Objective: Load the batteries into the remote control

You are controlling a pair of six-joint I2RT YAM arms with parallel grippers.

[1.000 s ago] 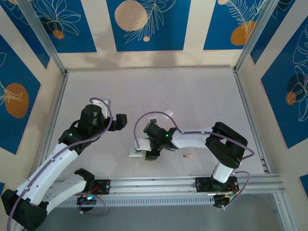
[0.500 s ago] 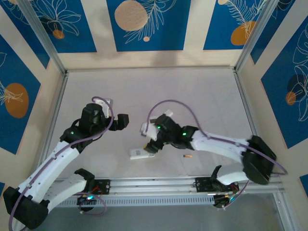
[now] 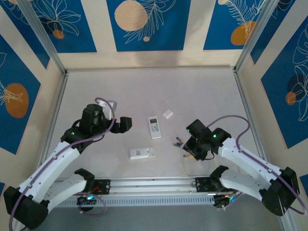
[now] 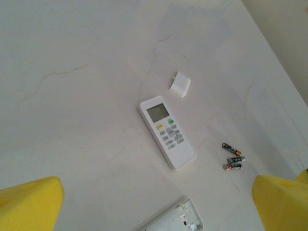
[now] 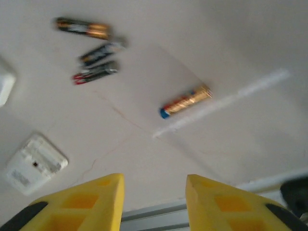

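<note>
Plainly, left end effector spread, right end effector partly open, labels on batteries unreadable.

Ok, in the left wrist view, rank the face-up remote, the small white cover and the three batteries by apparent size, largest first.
1. face-up remote, clearly largest.
2. small white cover.
3. three batteries, each smaller than the cover; they look alike in size, so no ranking among them.
</note>
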